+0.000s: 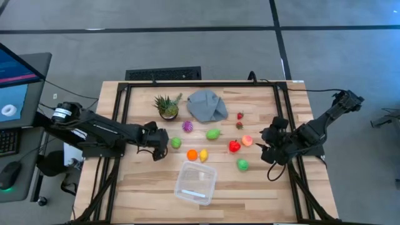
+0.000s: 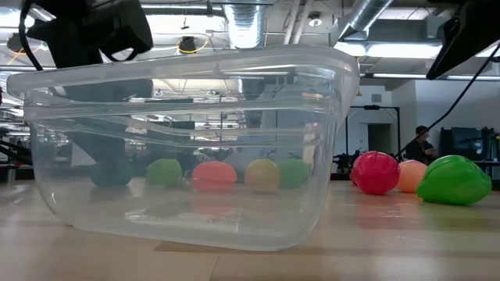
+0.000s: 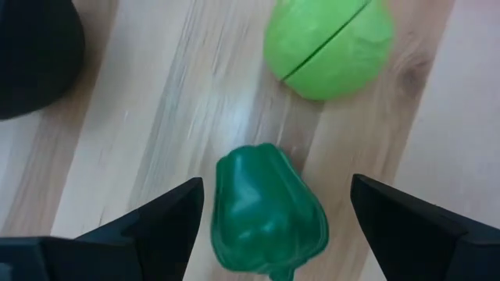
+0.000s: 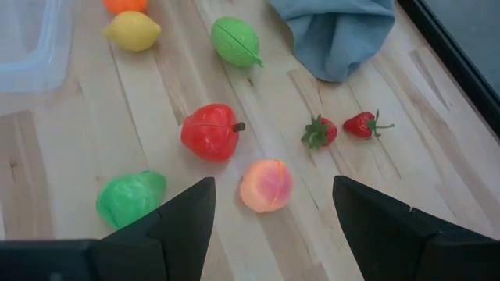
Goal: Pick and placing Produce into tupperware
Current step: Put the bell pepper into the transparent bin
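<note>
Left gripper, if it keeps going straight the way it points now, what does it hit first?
Most likely the dark green pepper, lying on the table between the open fingers of the left gripper; the light green fruit lies beyond it.

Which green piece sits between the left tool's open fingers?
The dark green bell pepper, darker than the light green fruit lying beyond it, outside the left tool.

robot lab or workshop hall
exposed ceiling ducts (image 2: 234,19) and pipes overhead, grey concrete floor (image 1: 187,50), a monitor (image 1: 15,81) and keyboard (image 1: 7,140) beside the framed wooden table (image 1: 144,181).
</note>
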Robot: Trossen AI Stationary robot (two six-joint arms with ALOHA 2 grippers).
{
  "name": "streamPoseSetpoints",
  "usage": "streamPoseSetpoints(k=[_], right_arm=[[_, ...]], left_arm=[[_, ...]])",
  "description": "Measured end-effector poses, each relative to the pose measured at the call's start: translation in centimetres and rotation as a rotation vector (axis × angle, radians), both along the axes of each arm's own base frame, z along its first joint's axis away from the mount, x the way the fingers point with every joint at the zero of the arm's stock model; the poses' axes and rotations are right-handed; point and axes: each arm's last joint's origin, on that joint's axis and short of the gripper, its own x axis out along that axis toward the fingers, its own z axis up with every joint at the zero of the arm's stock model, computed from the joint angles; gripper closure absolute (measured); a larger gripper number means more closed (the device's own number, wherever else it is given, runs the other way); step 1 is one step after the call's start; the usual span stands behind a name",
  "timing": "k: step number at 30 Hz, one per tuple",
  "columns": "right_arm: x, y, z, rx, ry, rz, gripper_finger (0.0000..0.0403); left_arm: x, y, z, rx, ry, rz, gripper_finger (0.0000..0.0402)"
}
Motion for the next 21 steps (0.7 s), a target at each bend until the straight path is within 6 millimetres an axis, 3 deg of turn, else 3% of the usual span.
streamPoseSetpoints(k=[7,15,21], right_arm=[[0.0,0.0,0.0,0.003,-0.003,-0.001,0.0121],[0.0,0.0,0.0,0.008,-0.006,-0.006,0.0121],[0.0,0.0,0.0,0.007,-0.005,-0.006,0.0121]], left_arm=[[0.5,1.0,-1.7,-0.046,0.085,0.023,0.0085],[0.7,1.0,-2.0,-0.059,0.094,0.025,0.0088],[0.7,0.9,-2.0,-0.074,0.091,0.027,0.0145]])
